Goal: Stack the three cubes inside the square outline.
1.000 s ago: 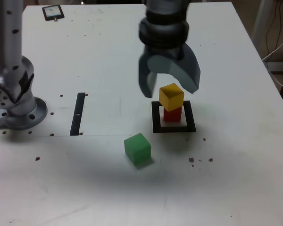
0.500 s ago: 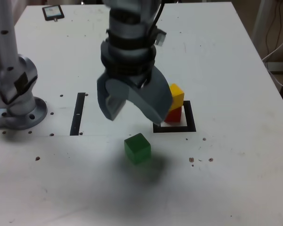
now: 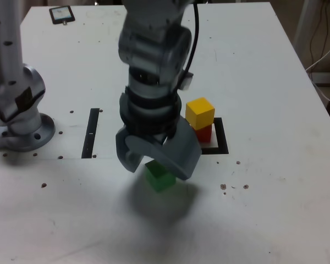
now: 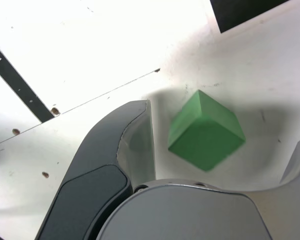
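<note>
We are hovering over the green cube (image 4: 207,135) with the gripper (image 3: 158,165) spread wide and nothing between its fingers, likely so that they can come down around it. The yellow cube (image 3: 200,113) is sitting on the red cube (image 3: 203,134) within the square outline (image 3: 223,135), presumably as the base for this last piece. Bare tabletop is surrounding the green one, leaving us finger room, though we are judging its turned edges awkward for a square grip.
</note>
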Robot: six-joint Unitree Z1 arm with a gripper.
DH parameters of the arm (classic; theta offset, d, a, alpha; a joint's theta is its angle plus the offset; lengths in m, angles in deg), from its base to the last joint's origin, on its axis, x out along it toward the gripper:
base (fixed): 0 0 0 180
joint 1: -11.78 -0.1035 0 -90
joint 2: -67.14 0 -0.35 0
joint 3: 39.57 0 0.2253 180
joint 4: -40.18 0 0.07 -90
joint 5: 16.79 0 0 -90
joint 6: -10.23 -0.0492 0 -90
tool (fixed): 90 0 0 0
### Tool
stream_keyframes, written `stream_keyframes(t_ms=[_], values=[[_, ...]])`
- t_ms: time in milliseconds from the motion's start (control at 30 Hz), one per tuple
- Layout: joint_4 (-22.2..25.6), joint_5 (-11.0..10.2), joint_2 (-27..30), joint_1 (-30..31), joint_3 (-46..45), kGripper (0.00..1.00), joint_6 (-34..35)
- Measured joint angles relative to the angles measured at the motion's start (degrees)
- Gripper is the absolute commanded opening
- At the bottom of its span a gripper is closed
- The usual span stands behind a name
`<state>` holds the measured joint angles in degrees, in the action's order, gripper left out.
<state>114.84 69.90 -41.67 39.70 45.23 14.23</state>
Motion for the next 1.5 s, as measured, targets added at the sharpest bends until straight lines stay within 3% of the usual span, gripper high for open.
stream_keyframes(t_ms=[200,433,800,1067,1267,1500], values=[[-1.29,0.09,-1.33,0.00,-0.44,0.87,0.04],[-5.83,1.97,-3.42,0.00,-1.07,0.76,-0.65],[-5.39,1.56,-3.80,-0.77,-1.34,0.57,-0.63],[-5.80,-1.19,-3.78,-0.85,-1.08,0.26,0.10],[-5.42,-1.98,-3.22,-0.90,-0.65,0.24,0.13],[0.83,-2.64,0.67,-0.90,1.57,0.24,-1.40]])
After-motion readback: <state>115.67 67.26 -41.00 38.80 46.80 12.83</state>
